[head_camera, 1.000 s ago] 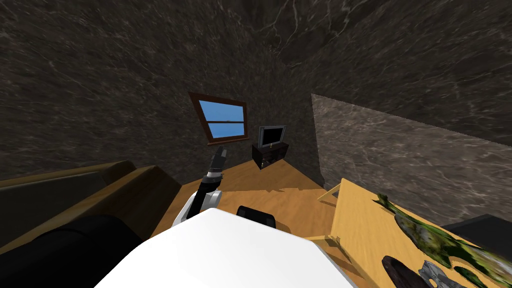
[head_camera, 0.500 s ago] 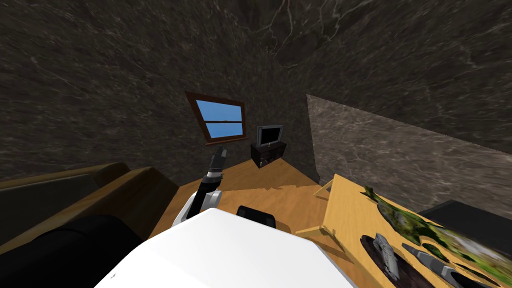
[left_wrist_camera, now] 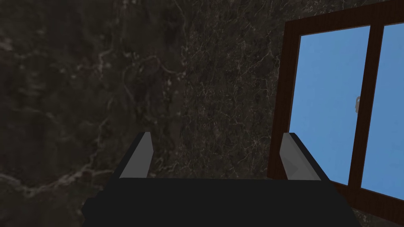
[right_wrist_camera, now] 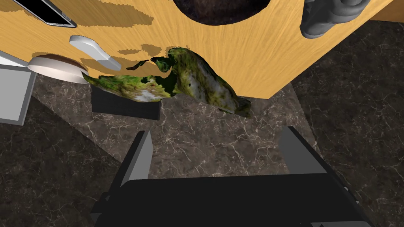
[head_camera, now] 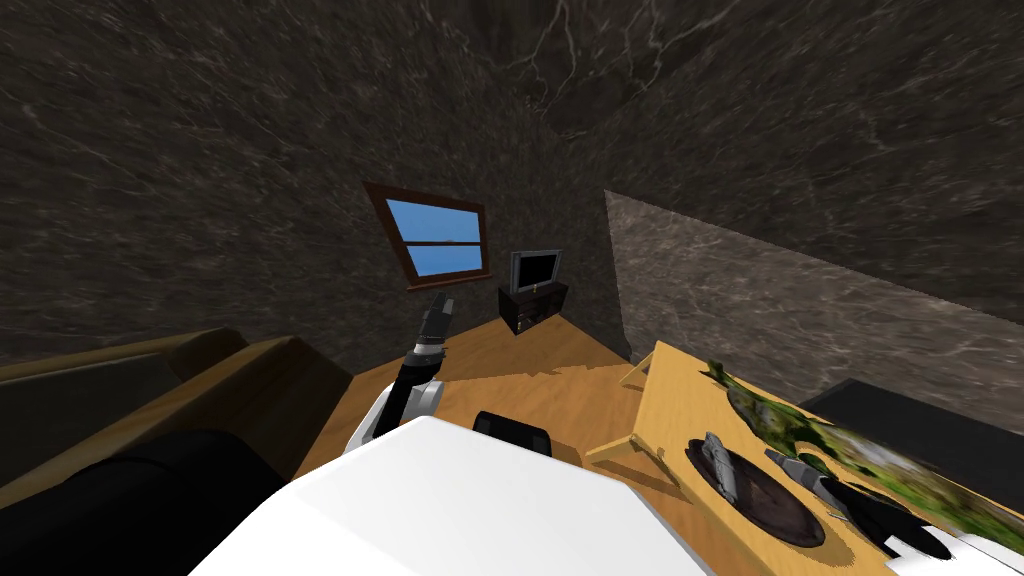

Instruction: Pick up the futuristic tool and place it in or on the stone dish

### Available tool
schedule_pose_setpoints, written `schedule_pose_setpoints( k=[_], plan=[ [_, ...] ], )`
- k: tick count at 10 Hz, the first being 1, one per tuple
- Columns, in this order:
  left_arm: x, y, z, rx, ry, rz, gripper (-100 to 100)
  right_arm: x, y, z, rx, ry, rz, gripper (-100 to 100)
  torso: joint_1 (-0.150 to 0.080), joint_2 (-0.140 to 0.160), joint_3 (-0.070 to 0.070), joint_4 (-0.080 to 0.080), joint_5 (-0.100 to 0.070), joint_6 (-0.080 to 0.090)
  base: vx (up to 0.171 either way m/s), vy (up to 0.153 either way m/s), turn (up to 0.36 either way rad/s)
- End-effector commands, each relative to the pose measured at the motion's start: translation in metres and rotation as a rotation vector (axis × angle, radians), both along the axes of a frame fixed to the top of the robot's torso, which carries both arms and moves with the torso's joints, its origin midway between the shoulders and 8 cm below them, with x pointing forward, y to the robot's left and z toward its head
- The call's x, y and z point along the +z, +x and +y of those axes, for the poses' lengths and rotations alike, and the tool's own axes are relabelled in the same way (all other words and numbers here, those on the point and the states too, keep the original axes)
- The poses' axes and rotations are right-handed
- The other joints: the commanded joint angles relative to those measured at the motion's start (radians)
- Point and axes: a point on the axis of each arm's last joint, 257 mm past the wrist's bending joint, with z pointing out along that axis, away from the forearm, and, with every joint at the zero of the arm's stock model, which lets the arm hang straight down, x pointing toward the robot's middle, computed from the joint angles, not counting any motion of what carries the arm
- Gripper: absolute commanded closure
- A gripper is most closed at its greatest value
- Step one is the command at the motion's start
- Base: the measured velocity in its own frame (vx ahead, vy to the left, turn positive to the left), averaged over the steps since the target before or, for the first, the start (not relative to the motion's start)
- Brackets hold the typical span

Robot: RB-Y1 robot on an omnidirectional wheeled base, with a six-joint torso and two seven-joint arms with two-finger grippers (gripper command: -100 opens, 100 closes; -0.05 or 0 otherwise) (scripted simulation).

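The grey tool [head_camera: 718,466] lies on the wooden bench [head_camera: 670,400] to my right, at the edge of the round dark dish [head_camera: 770,500]. In the head view its body overlaps the dish's rim, and I cannot tell whether it rests on the rim or just beside it. In the right wrist view the tool [right_wrist_camera: 329,17] sits close to the bench's side edge, with the dish [right_wrist_camera: 221,10] next to it. A mossy green lump [right_wrist_camera: 189,79] hangs over the bench's [right_wrist_camera: 244,51] corner, nearer the hand. The right end effector [right_wrist_camera: 217,133] is empty, its two fingers [right_wrist_camera: 138,161] standing wide apart, and it points at a marbled brown surface short of the bench corner. The tool is well apart from it, ahead of the fingers and off to one side. The left end effector [head_camera: 437,318] is raised in front of me, toward the window [head_camera: 435,238]. Its fingers [left_wrist_camera: 136,157] also stand apart with nothing between them.
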Motion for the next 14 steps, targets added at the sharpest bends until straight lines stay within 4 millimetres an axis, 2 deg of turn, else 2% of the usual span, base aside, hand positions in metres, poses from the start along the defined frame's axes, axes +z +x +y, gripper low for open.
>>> schedule_pose_setpoints(
  k=[1,3,5,7,8,9,11,13,14],
  plan=[
    [0.0,0.0,0.0,0.0,0.0,0.0,0,0.0,0.004,-0.001,0.027,-0.017,0.022,-100,0.0,0.0,0.0,0.0,0.0,0.0,0.008,0.0,-0.002],
    [0.0,0.0,0.0,0.0,0.0,0.0,0,-0.003,0.048,0.016,0.027,-0.014,-0.019,-100,-0.001,0.002,0.001,0.0,0.0,0.001,-0.09,-0.035,-0.18],
    [0.0,0.0,0.0,0.0,0.0,0.0,0,-0.009,0.042,0.017,0.073,-0.049,0.069,-100,0.0,0.002,0.001,0.0,0.0,0.0,-0.033,-0.015,0.037],
    [0.0,0.0,0.0,0.0,0.0,0.0,0,0.007,0.052,0.01,0.035,-0.054,0.017,-100,0.001,-0.002,-0.001,0.0,0.0,0.0,0.011,0.0,-0.008],
    [0.0,0.0,0.0,0.0,0.0,0.0,0,0.009,0.053,0.01,0.032,-0.054,0.01,-100,0.001,-0.003,-0.001,-0.001,0.0,0.0,0.008,0.002,0.005],
    [0.0,0.0,0.0,0.0,0.0,0.0,0,0.001,0.082,0.028,0.056,-0.053,0.015,-100,0.001,-0.003,-0.001,-0.001,0.0,0.0,-0.08,-0.05,-0.203],
    [0.0,0.0,0.0,0.0,0.0,0.0,0,0.017,0.101,0.027,0.02,-0.05,-0.026,-100,-0.002,0.004,0.002,0.001,-0.001,0.0,-0.083,-0.041,-0.054],
    [0.0,0.0,0.0,0.0,0.0,0.0,0,0.018,0.098,0.025,0.032,-0.069,0.01,-100,0.001,0.0,0.0,0.0,0.0,0.0,-0.002,0.004,0.01],
    [0.0,0.0,0.0,0.0,0.0,0.0,0,0.014,0.123,0.042,0.033,-0.051,-0.003,-100,0.002,-0.002,-0.001,0.0,0.0,0.0,-0.065,-0.025,-0.215]
  ],
)
